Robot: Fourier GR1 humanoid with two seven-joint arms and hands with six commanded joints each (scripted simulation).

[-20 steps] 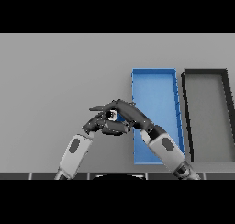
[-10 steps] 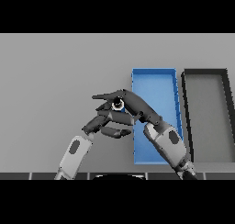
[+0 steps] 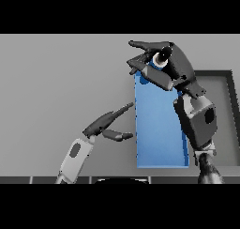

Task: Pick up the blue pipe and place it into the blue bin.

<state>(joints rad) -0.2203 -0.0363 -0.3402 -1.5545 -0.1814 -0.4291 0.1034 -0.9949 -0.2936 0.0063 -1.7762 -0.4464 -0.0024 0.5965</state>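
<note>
My right hand (image 3: pixel 172 66) is raised over the far end of the blue bin (image 3: pixel 157 129), fingers curled round the blue pipe (image 3: pixel 159 59). Only the pipe's open round end and a bit of blue show between the fingers. The bin is a long blue tray lying lengthwise right of the table's middle, and the hand hides its far rim. My left hand (image 3: pixel 105 122) hovers low just left of the bin's near half, fingers straight and holding nothing.
A dark grey bin (image 3: pixel 225 120) stands right beside the blue bin on its right, partly hidden by my right forearm (image 3: pixel 197 120). Bare grey tabletop (image 3: pixel 61 82) stretches to the left.
My right hand has lifted the pipe up and moved it right and farther away, from beside the bin to above its far end. My left hand has come away from the pipe and stayed low.
</note>
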